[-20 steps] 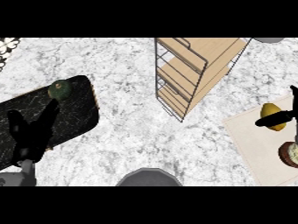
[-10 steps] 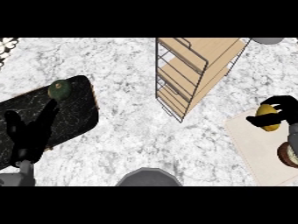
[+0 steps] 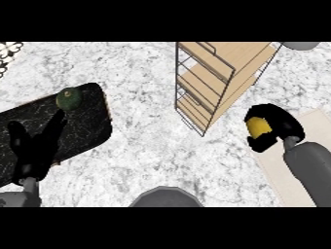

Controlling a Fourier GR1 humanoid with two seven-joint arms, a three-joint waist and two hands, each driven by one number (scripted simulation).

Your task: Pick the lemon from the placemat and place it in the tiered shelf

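right robot hand (image 3: 271,127) curled round lemon (image 3: 258,127), held near tiered shelf (image 3: 222,78), off placemat (image 3: 319,146). lemon likely light, stiff, smooth-skinned; wrap round its middle. left robot hand (image 3: 35,148) spread, resting.

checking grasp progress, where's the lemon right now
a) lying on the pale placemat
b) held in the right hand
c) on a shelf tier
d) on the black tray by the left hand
b: the right hand has its black fingers curled round the yellow lemon, held between the tiered shelf and the placemat.
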